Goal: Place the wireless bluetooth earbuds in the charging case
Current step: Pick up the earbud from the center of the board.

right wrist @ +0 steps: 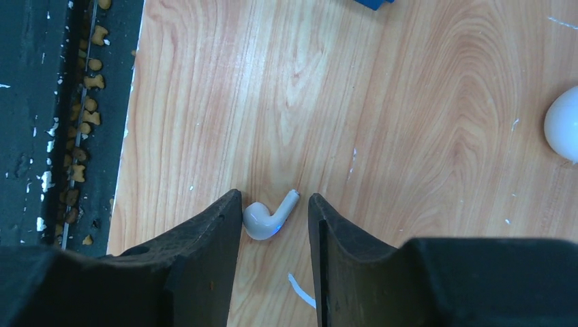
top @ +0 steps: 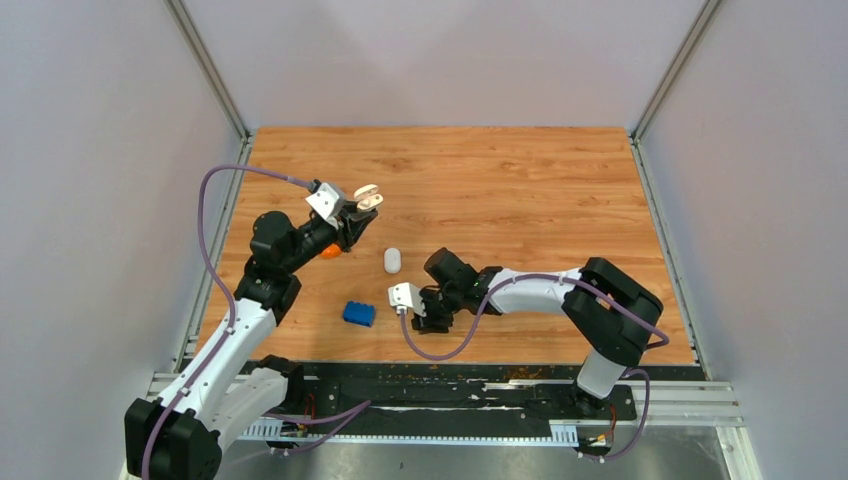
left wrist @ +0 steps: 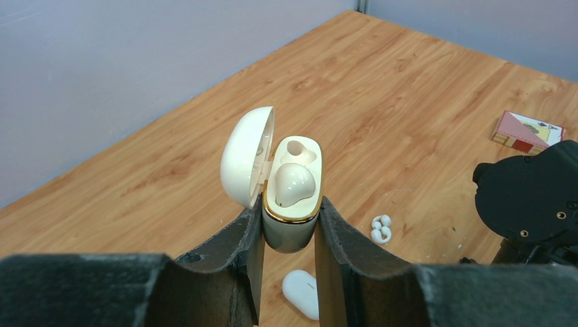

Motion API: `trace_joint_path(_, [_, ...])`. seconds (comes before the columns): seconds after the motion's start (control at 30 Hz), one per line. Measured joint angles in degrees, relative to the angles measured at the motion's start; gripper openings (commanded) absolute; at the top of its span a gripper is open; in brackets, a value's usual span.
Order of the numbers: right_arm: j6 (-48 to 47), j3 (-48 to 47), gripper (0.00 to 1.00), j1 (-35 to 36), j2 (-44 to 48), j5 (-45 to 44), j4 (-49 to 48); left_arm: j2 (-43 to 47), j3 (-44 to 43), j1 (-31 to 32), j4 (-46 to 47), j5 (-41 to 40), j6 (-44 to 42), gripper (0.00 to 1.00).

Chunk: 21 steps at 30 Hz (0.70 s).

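My left gripper (left wrist: 290, 204) is shut on the body of a cream charging case (left wrist: 293, 228) with a gold rim, held above the table. Its lid (left wrist: 244, 155) stands open to the left. One cream earbud (left wrist: 293, 182) sits in the nearer socket; the farther socket (left wrist: 298, 150) is empty. The case also shows in the top view (top: 367, 196). My right gripper (right wrist: 275, 199) is open and low over the table. A white stemmed earbud (right wrist: 267, 218) lies flat between its fingers, against the left one. In the top view the right gripper (top: 428, 322) hides this earbud.
A white oval pod (top: 392, 260) lies between the two grippers. A blue toy brick (top: 358, 313) sits near the front edge. A small white pair of clip-shaped earbuds (left wrist: 381, 229) and a red-and-pink box (left wrist: 528, 131) lie on the wood. The table's dark front rail (right wrist: 41, 122) is at the left of the right wrist view.
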State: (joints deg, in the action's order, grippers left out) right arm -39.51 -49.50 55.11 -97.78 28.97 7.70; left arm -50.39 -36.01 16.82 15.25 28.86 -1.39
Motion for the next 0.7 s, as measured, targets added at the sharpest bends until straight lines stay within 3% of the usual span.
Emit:
trace_joint_path(0.33, [0.74,0.52,0.42,0.61,0.94,-3.15,-0.42,-0.04,0.0,0.0,0.02,0.52,-0.02,0.09])
trace_joint_path(0.7, [3.91,-0.5,0.33,0.63,1.46,-7.56,2.54,-0.42,0.0,0.0,0.04,0.66,0.02,0.09])
